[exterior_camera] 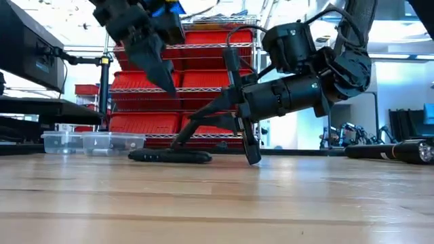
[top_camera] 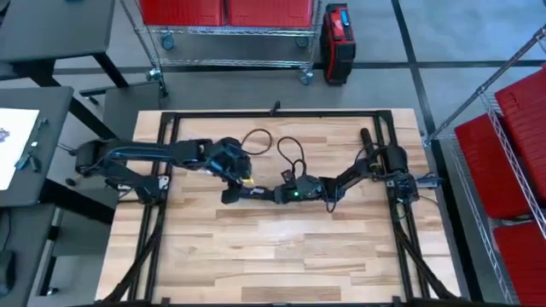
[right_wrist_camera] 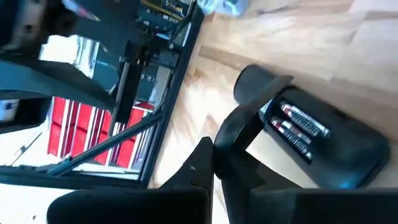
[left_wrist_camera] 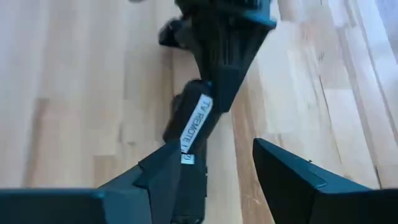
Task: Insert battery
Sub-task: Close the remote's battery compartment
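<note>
Arms reaching in from both sides toward the middle of the wooden table (top_camera: 256, 256), meeting over a black TV remote (top_camera: 241, 194) lying flat there. Left gripper (top_camera: 243, 177) hanging just above the remote's far end, fingers (left_wrist_camera: 286, 180) parted with nothing between them, pointing down at the white "TV REMOTE" label (left_wrist_camera: 196, 121) seen from the wrist. Right gripper (top_camera: 271, 194) stretched low and nearly level across the board, tilted down at the tip, pinching the remote's battery cover; the cover's tip at the edge of the open compartment. Two batteries (right_wrist_camera: 298, 127) seated side by side inside that compartment, cover off. The arms' own black cables (top_camera: 273, 145) looped in the air above the grippers.
</note>
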Controlling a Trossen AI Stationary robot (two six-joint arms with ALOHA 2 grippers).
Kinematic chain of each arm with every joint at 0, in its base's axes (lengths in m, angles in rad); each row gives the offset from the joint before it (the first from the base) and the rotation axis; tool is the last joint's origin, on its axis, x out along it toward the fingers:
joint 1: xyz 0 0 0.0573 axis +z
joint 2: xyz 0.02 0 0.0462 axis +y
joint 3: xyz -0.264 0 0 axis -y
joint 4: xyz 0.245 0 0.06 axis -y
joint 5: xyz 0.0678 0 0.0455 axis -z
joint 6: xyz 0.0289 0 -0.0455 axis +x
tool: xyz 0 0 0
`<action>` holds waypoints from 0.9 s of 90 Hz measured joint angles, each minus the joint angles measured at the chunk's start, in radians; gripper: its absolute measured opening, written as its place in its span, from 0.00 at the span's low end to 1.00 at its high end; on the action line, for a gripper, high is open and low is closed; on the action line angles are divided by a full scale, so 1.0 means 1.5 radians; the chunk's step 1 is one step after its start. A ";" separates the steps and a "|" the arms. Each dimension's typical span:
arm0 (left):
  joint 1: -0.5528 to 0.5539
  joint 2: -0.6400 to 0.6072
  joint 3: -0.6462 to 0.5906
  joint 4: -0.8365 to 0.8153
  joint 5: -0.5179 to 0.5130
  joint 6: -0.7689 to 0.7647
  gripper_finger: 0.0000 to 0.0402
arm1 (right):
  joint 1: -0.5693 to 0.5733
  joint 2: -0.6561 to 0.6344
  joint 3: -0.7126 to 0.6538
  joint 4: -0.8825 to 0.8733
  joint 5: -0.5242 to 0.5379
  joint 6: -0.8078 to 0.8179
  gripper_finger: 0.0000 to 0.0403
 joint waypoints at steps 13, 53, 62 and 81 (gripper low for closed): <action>0.000 -0.028 0.000 -0.002 -0.017 0.000 0.45 | -0.007 0.000 0.000 -0.005 -0.038 0.004 0.00; 0.000 -0.035 0.000 -0.021 -0.019 -0.002 0.45 | -0.007 0.000 0.000 -0.023 -0.064 0.036 0.00; 0.000 -0.035 0.000 -0.021 -0.019 -0.002 0.45 | -0.007 -0.001 0.000 -0.023 -0.079 0.047 0.00; 0.000 -0.035 0.000 -0.021 -0.020 -0.001 0.45 | -0.007 -0.001 0.000 -0.024 -0.092 0.048 0.00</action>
